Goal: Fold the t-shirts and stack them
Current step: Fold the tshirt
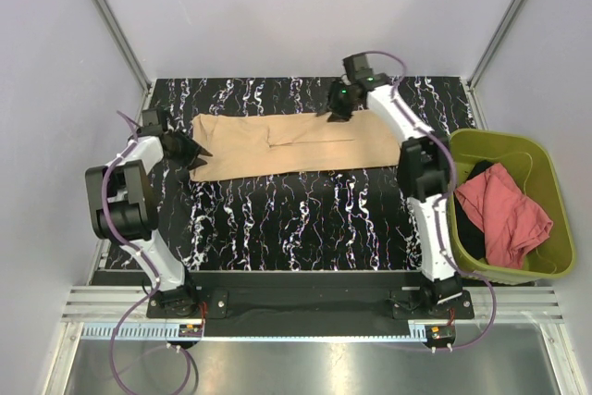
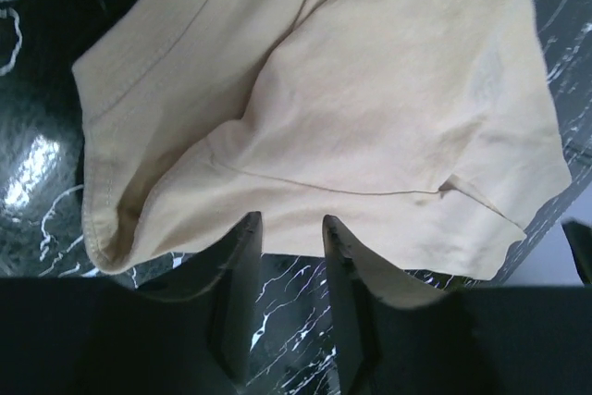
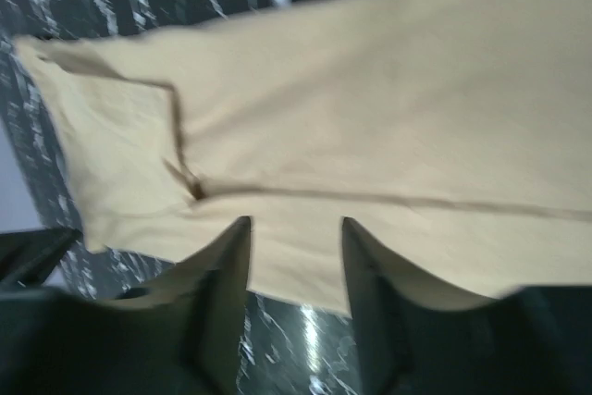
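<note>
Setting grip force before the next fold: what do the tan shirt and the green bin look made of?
Tan t-shirt: soft matte knit cloth, probably cotton jersey; stitched hems and limp creases show. Olive-green bin: rigid, smooth plastic, judging by its moulded rim.

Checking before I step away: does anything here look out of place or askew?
Nothing looks damaged. The tan t-shirt lies on the table as a long folded strip, slightly tilted, its left end rumpled. The salmon-red t-shirt is bunched in the olive bin on a dark cloth, unfolded.

Spread fingers [image 3: 227,293] over tan t-shirt [image 3: 370,136]
</note>
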{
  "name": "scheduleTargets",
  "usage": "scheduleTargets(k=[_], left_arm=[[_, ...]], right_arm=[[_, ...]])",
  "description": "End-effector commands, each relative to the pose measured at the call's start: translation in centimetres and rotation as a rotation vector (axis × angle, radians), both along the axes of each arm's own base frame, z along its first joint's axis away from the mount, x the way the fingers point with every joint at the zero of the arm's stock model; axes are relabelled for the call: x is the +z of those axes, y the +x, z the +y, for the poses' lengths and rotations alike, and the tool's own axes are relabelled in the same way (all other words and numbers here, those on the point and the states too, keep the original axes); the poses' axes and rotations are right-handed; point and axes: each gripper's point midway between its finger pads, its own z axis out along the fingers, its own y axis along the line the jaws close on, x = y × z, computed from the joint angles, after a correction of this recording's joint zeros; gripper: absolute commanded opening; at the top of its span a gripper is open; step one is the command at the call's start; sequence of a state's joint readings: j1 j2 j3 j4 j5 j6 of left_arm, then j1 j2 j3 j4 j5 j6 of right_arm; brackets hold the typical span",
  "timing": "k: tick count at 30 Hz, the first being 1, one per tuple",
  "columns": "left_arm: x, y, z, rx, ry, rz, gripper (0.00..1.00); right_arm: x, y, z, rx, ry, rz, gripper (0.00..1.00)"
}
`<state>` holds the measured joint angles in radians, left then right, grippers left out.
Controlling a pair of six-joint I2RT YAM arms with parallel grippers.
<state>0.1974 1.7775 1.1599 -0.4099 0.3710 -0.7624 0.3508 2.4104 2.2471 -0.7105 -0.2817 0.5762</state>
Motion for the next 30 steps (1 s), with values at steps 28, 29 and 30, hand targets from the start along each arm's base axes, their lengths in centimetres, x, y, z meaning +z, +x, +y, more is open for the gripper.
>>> scheduleTargets(k=[28,29,30], left_arm=[[-5.7,4.5,2.9,-0.001,0.146,0.156,0.29],[-6.2,4.7,2.9,-0.005,0.145,0.165,0.29],[-5.9,5.4,3.0,-0.008,0.148,0.149,0.29]], right_arm=[[-11.1,-14.9,-12.7,0.014,-0.279,0.342,0.00],[-11.1,-15.9,-12.1,0.022,-0.265,0.354,0.00],[-10.3,-16.3,-11.6,0.010,-0.242,0.341,0.00]])
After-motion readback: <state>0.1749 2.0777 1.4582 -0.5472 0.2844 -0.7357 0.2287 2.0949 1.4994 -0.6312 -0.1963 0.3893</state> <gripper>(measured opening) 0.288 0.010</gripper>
